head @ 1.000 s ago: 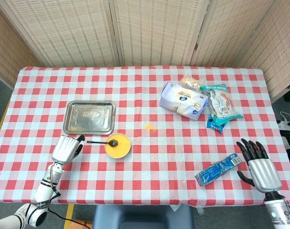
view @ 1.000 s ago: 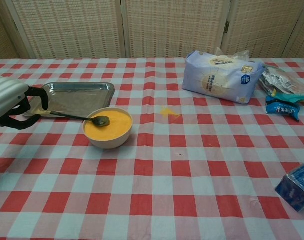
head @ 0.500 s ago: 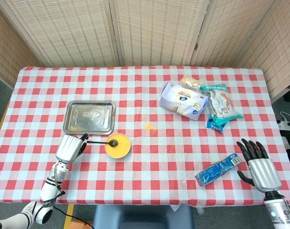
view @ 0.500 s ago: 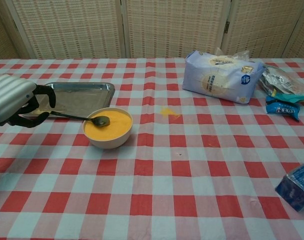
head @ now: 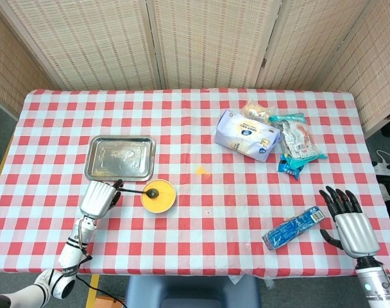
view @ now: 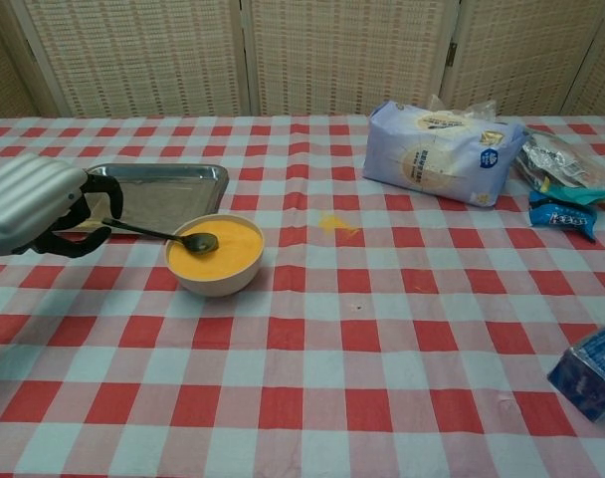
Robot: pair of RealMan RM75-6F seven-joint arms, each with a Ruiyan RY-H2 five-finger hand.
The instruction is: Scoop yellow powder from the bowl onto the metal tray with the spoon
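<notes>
Woven screens back your red-checked table [head: 201,128]. The bowl [head: 158,196] of yellow powder sits just below the metal tray [head: 120,157], with the spoon [view: 163,235] resting in it. Your left hand [view: 39,209] curls around the handle's end; whether it grips, you cannot tell. Your right hand [head: 350,222] lies spread and empty beside a blue packet [head: 294,227].

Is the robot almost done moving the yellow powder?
No, just starting. The dark metal spoon rests in the cream bowl of yellow powder. The left hand is closing around its handle. The rectangular metal tray shows no fresh heap; all scooping remains.
</notes>
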